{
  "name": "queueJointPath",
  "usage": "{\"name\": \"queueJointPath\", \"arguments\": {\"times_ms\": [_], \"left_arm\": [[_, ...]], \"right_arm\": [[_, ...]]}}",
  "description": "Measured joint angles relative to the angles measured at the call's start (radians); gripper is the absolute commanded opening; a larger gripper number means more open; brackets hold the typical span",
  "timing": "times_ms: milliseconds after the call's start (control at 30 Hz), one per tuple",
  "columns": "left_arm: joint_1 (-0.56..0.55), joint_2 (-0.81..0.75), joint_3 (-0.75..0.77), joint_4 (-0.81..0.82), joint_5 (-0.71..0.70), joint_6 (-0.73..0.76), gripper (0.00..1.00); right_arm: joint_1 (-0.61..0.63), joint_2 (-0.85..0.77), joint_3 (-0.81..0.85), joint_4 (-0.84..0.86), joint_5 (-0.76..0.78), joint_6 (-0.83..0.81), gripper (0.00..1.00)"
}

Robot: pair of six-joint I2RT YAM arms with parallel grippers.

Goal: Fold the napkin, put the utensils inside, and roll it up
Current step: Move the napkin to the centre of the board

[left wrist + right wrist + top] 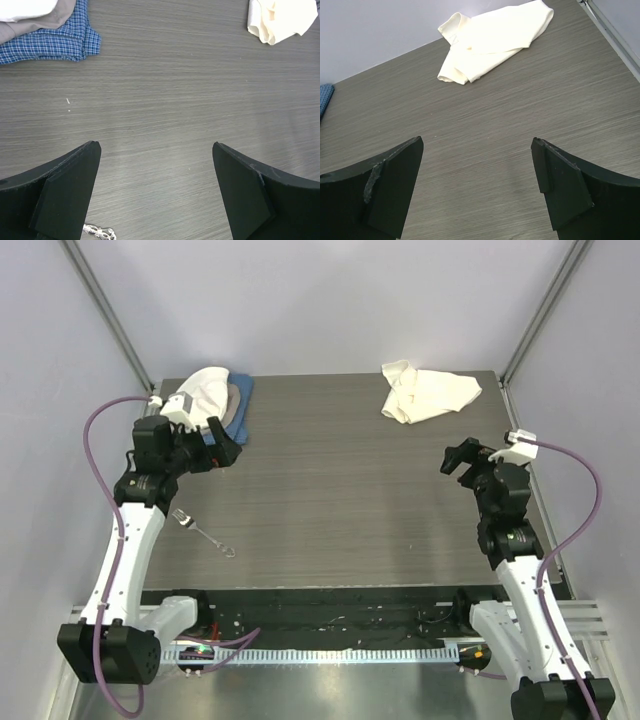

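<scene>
The cream napkin [428,392] lies crumpled at the far right of the table; it also shows in the right wrist view [492,37] and in the left wrist view [280,20]. The small silver fork [205,533] lies on the table at the near left, its ring end toward the middle; a bit of it shows in the left wrist view [99,231]. My left gripper [226,448] is open and empty above the table's left side. My right gripper [458,459] is open and empty at the right, well short of the napkin.
A stack of white, tan and blue checked cloths [215,400] sits at the far left corner, just behind my left gripper; it shows in the left wrist view [45,30]. Grey walls and metal posts close in the table. Cables run along the near edge.
</scene>
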Motion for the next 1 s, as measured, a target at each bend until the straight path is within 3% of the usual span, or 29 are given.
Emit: {"name": "queueJointPath", "arguments": {"times_ms": [300,500,700,1000], "left_arm": [[0.0,-0.01,0.0,0.002,-0.001,-0.016,1.0],[0.0,-0.018,0.0,0.006,-0.018,-0.053,1.0],[0.0,-0.004,0.0,0.018,0.034,-0.079,0.99],[0.0,0.021,-0.002,0.014,0.035,-0.058,0.99]], "right_arm": [[0.0,0.02,0.079,-0.093,-0.04,0.013,0.94],[0.0,0.117,0.22,-0.205,-0.071,0.018,0.88],[0.0,0.409,0.468,-0.369,-0.071,-0.004,0.81],[0.019,0.973,0.767,-0.4,-0.029,-0.016,0.76]]}}
